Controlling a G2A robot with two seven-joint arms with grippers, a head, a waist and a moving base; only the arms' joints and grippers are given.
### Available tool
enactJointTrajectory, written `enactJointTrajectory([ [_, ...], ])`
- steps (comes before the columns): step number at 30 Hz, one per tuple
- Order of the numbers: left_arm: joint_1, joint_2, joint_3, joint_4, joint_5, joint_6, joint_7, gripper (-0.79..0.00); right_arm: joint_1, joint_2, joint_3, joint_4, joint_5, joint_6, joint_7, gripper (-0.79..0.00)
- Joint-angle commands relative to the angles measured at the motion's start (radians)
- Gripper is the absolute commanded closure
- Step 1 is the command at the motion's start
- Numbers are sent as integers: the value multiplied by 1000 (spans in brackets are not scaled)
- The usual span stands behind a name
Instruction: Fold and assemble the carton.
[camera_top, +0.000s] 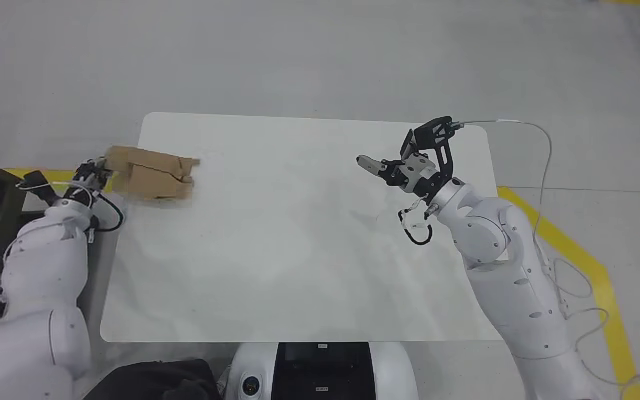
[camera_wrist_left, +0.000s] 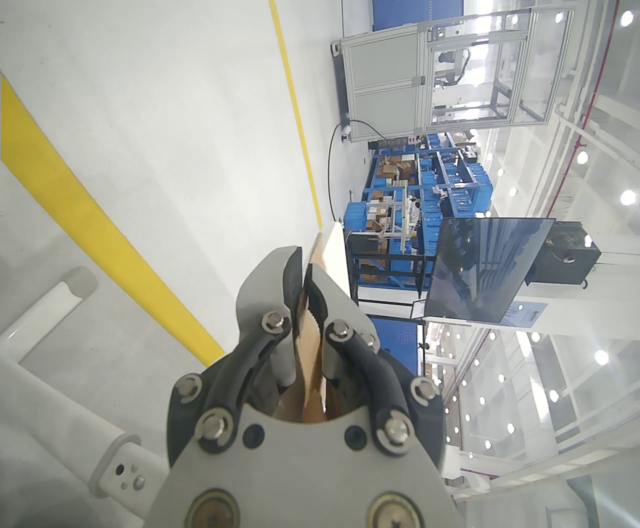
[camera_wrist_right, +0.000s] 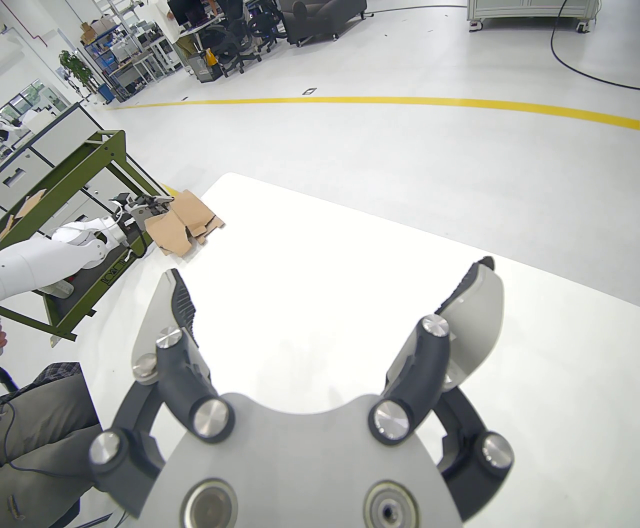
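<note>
The left gripper (camera_wrist_left: 303, 280) pinches one edge of the carton (camera_top: 152, 172): pickup seems in hand. The right gripper (camera_wrist_right: 327, 274) hangs spread and empty, well apart; next the carton should come within its reach.

A white table (camera_top: 300, 250) with rounded corners stands on a pale grey floor (camera_top: 300, 50). At its far left corner lies a partly folded brown cardboard carton (camera_top: 150, 172), one end jutting past the edge.

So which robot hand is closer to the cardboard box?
Left. The left gripper is shut on the carton's edge, at a corner of the table. The right gripper is open, far across the table, not touching the carton.
</note>
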Motion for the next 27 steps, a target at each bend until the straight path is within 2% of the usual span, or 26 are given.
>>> enactJointTrajectory([
  [1,-1,3,-7,-2,-17,-5,-32,0,0,0,0,0,0,0,0,-785],
  [11,26,27,-91,-50,-210,-15,-261,0,0,0,0,0,0,0,0,-785],
  [17,73,46,-157,-129,-341,18,-403,0,0,0,0,0,0,0,0,-785],
  [23,145,54,-202,-260,-449,71,-497,0,0,0,0,0,0,0,0,-785],
  [27,220,48,-214,-413,-515,103,-519,0,0,0,0,0,0,0,0,-785],
])
